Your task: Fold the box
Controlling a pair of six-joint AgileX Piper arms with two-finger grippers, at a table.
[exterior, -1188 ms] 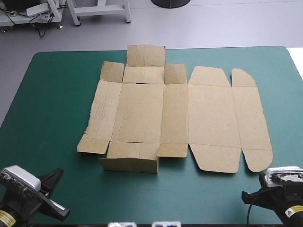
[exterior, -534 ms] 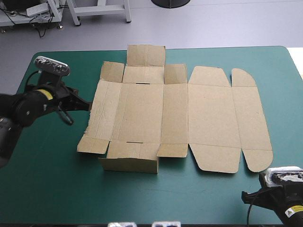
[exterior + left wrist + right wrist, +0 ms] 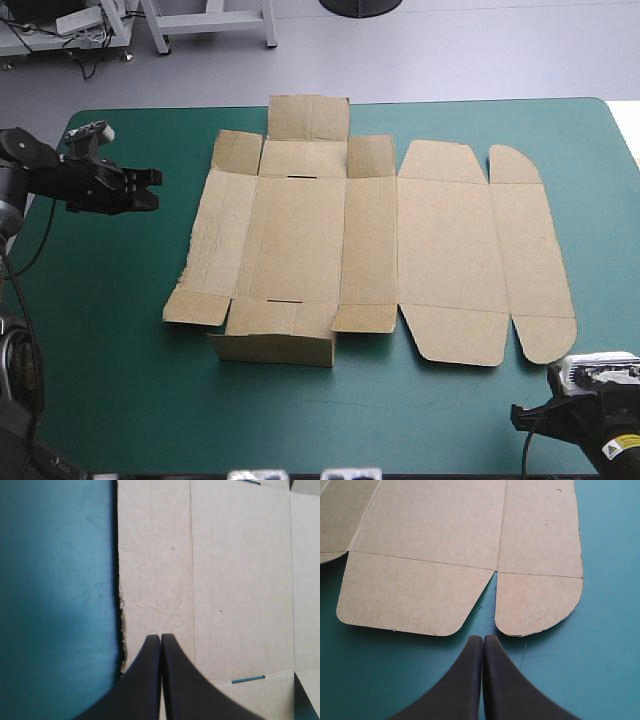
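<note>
Overhead first: the box (image 3: pixel 370 240) lies flat and unfolded in the middle of the teal-green cover (image 3: pixel 120 380), its long axis running across the table from left to right. My left gripper (image 3: pixel 150 188) hangs just off the box's left edge, pointing at it. My right gripper (image 3: pixel 530 418) sits at the near right corner, apart from the board.

Next, from the left wrist, my left fingers (image 3: pixel 145 680) are pressed together into one point, empty. That point shows against the leftmost panel (image 3: pixel 155 555), just inside its ragged edge, with the cover alongside.

Lastly, from the right wrist, my right fingers (image 3: pixel 465 680) are likewise clenched on nothing. They are over the cover, aimed at the notch between the two rounded flaps (image 3: pixel 540 605). I judge the left arm the nearer one for raising that left panel.
</note>
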